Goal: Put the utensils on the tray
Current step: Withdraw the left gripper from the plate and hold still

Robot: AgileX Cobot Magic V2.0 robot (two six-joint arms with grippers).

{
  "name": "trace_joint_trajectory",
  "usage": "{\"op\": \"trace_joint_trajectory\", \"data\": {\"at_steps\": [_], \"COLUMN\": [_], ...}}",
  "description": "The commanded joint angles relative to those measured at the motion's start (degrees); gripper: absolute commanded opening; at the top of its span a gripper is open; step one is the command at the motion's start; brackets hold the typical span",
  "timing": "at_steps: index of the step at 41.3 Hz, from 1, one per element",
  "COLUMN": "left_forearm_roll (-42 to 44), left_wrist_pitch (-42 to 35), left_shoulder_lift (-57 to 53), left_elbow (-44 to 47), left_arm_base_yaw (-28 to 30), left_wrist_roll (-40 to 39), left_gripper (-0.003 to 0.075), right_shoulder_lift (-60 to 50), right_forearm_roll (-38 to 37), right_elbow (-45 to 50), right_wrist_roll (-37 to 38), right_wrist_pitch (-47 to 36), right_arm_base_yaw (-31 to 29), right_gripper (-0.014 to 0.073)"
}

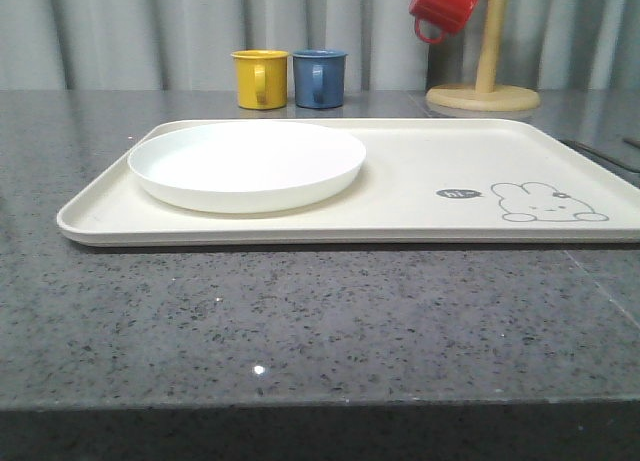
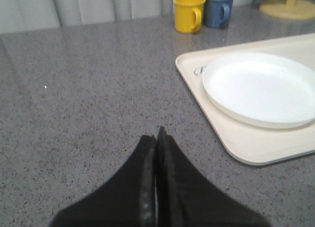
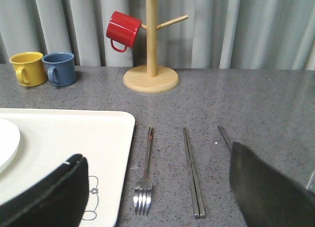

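Note:
The cream tray (image 1: pixel 420 171) with its rabbit drawing lies across the middle of the table. On the grey table just beside the tray's (image 3: pixel 74 133) edge lie a silver fork (image 3: pixel 146 173) and a pair of flat chopsticks (image 3: pixel 192 173), parallel to each other. Beyond them a third slim metal handle (image 3: pixel 224 137) is partly hidden by my right finger. My right gripper (image 3: pixel 156 155) hangs open above the fork and chopsticks, holding nothing. My left gripper (image 2: pixel 157 136) is shut and empty over bare table, on the other side of the tray (image 2: pixel 246 148).
A round white plate (image 1: pixel 247 164) sits on the tray's left part. At the back stand a yellow mug (image 1: pixel 260 78), a blue mug (image 1: pixel 319 77) and a wooden mug tree (image 1: pixel 485 81) carrying a red mug (image 1: pixel 443 6).

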Motion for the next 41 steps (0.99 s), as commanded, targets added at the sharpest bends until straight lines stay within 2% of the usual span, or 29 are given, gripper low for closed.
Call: {"op": "trace_joint_trajectory", "data": {"at_steps": [1, 35, 38, 41], "left_forearm_roll": [-0.09, 0.04, 0.04, 0.04], "left_wrist_pitch": [-4.37, -5.03, -5.03, -5.03], "left_shoulder_lift": [-3.54, -5.96, -5.96, -5.96], "left_elbow": [-0.91, -0.6, -0.6, -0.6], "left_arm_base_yaw": [0.14, 0.14, 0.14, 0.14], "left_wrist_roll": [-0.78, -0.78, -0.78, -0.78], "left_gripper": [-0.0019, -0.0019, -0.0019, -0.0019], "right_shoulder_lift": [0.98, 1.37, 3.11, 6.56], "right_forearm_roll": [-0.03, -0.03, -0.03, -0.17], "right_elbow": [-1.85, -1.85, -2.06, -3.11], "right_wrist_roll": [-0.48, -0.48, -0.48, -0.48], "right_wrist_pitch": [-4.87, -4.55, -3.0, -1.01], "right_arm_base_yaw": [-0.33, -0.33, -0.33, -0.33], "right_gripper": [0.0609, 0.0605, 0.055, 0.0453]}}
